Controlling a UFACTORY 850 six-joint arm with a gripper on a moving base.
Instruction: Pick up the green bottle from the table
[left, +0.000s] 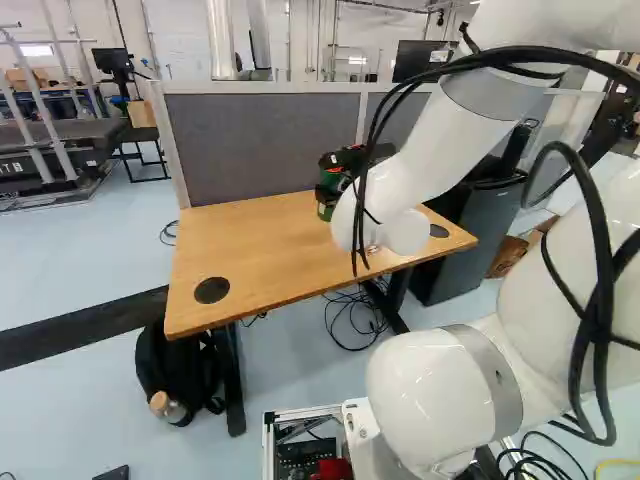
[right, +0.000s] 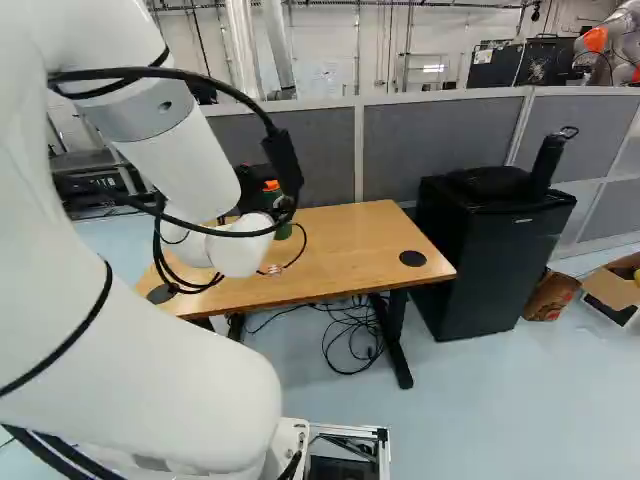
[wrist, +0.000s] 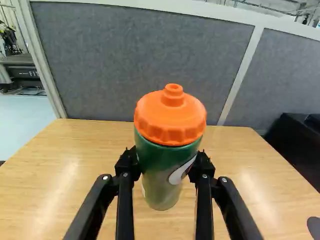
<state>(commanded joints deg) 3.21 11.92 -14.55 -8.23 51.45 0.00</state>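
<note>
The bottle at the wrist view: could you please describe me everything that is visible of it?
The bottle is green, paler and shiny lower down, with a white mark on its side. Its orange cap, ribbed around the edge, has a short spout on top and looks like plastic. It is upright over the table, before the grey partition, with the jaws closed on both sides. Whether its base touches the table is unclear.

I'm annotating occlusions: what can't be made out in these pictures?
- Green bottle, far side: wrist view, turned away.
- White mark, one end: wrist view, behind the tool.
- Backpack, top: left base view, behind the table.
- Open box: right base view, cut off by edge.
</note>
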